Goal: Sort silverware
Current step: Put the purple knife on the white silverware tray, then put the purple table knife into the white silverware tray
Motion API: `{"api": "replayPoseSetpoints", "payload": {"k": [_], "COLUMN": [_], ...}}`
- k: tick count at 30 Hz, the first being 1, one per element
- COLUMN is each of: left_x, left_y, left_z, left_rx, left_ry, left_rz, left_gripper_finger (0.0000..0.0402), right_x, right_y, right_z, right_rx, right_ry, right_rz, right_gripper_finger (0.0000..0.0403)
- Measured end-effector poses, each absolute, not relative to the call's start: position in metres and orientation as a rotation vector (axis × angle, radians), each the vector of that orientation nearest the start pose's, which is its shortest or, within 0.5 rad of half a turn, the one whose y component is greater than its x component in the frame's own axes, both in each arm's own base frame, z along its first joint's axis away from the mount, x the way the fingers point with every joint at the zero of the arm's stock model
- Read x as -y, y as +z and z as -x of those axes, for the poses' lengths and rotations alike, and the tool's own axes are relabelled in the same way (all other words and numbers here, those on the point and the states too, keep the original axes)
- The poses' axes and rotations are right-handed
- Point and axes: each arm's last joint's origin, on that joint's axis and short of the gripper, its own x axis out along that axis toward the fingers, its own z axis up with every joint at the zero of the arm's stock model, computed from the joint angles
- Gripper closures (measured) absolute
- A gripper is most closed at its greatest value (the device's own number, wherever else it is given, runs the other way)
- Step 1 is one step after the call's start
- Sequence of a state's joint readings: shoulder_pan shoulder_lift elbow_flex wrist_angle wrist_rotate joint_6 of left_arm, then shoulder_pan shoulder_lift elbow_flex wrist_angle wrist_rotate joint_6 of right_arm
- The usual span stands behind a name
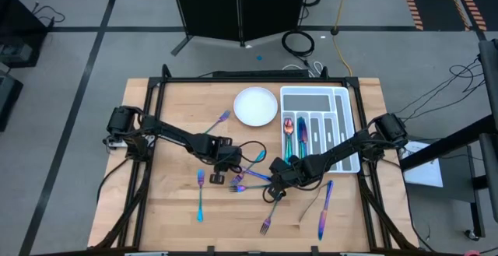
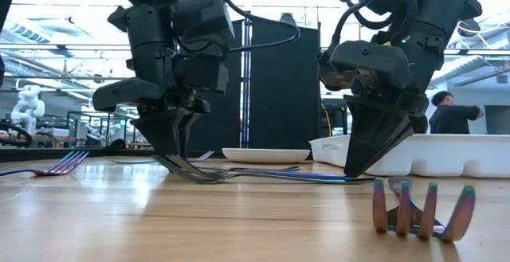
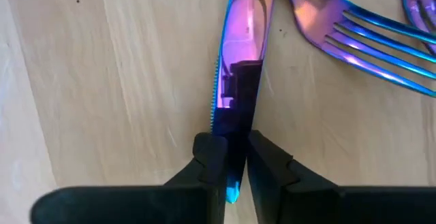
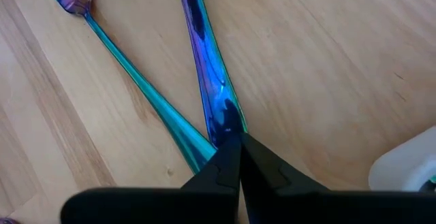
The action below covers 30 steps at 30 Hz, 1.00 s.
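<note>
left hand [image 3: 230, 157] pinching knife [image 3: 238, 81] blade on worktop [image 1: 179, 217], right hand [image 4: 235, 157] pressed together on nothing by a teal utensil handle [image 4: 204, 60]

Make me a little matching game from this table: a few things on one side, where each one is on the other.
Things:
1. left gripper
2. right gripper
3. white plate
4. cutlery tray

Places or states:
a. far edge of the table, left of the tray
b. shut on a knife blade
c. far right corner, spoons inside
d. shut on nothing by a slim blue handle

Pairs: 1-b, 2-d, 3-a, 4-c
</note>
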<state>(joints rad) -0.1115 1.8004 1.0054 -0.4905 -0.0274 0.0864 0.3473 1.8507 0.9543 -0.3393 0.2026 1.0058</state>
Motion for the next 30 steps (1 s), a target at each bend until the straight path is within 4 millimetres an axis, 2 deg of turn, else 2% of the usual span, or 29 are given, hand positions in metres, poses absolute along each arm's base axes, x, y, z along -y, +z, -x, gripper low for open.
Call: {"api": "replayPoseSetpoints", "payload": {"k": [3,12,16,23,27,30], "left_x": [0.033,0.024,0.022,0.021,0.009,-0.003], "left_y": [0.137,0.153,0.161,0.162,0.162,0.162], "left_z": [-0.321,-0.329,-0.333,-0.333,-0.329,-0.328], "left_rx": [-1.285,-1.308,-1.306,-1.317,-1.361,-1.358], "left_ry": [-0.135,-0.142,-0.148,-0.17,-0.153,-0.222], "left_rz": [-0.186,-0.243,-0.248,-0.258,-0.228,-0.124], "left_gripper_finger": [0.036,0.0363,0.0362,0.0362,0.0361,0.0361], "right_x": [-0.105,-0.102,-0.097,-0.088,-0.085,-0.084], "right_y": [0.116,0.157,0.161,0.164,0.161,0.159], "right_z": [-0.308,-0.322,-0.328,-0.333,-0.329,-0.324], "right_rx": [-1.106,-0.951,-0.938,-0.907,-0.966,-1.007], "right_ry": [-0.425,-0.362,-0.357,-0.363,-0.379,-0.412], "right_rz": [-0.509,-0.413,-0.424,-0.433,-0.419,-0.429], "right_gripper_finger": [0.0403,0.0385,0.0363,0.0323,0.0305,0.0316]}}
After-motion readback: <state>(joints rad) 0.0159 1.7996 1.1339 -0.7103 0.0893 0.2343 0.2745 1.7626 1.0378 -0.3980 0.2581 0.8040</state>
